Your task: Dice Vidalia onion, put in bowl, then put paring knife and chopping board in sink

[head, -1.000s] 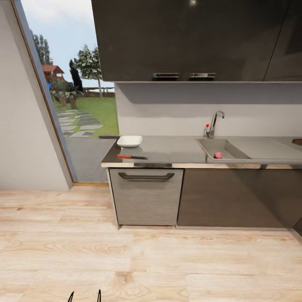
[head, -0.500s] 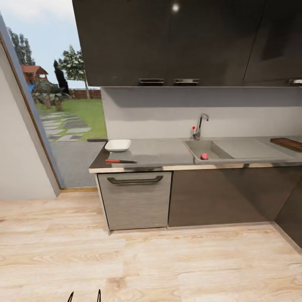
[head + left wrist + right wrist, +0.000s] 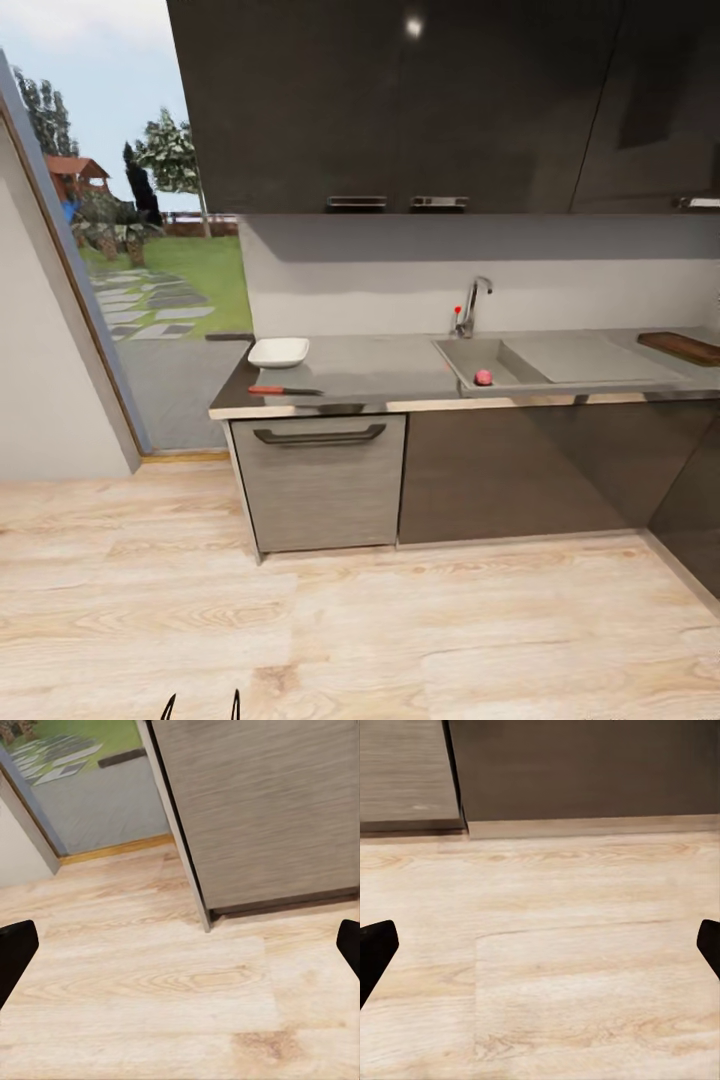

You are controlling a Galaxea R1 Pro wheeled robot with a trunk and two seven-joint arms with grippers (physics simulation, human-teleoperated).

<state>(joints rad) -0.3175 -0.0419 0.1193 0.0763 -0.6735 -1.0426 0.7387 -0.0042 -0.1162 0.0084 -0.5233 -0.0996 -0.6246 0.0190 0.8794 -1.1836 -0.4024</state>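
Onion (image 3: 483, 377): small and pinkish, low in the sink (image 3: 470, 352) basin near its front wall, below the tap (image 3: 470, 305); not yet fetched.
Knife (image 3: 283, 390): flat on the countertop (image 3: 380, 365) near the front edge, red handle to the left; just in front of the bowl (image 3: 279, 351), likely laid out ready for cutting.
Bowl: white, at the countertop's left end, empty as far as can be told.
Chopping board (image 3: 683, 347): dark wood, far right of the countertop, beyond the draining area, well apart from knife and bowl.
Left gripper (image 3: 180, 945): fingers spread wide, nothing between them, aimed at the floor (image 3: 350, 620) by a grey cabinet (image 3: 320, 480).
Right gripper (image 3: 540, 945): likewise released and empty, over floorboards.
Stage: judged an approach, arms low for travel.
Surface: glossy dark grey top, steel front lip.
Room: pale wood floor, dark wall cupboards (image 3: 400, 100), glass door (image 3: 130, 250) to a garden at left.
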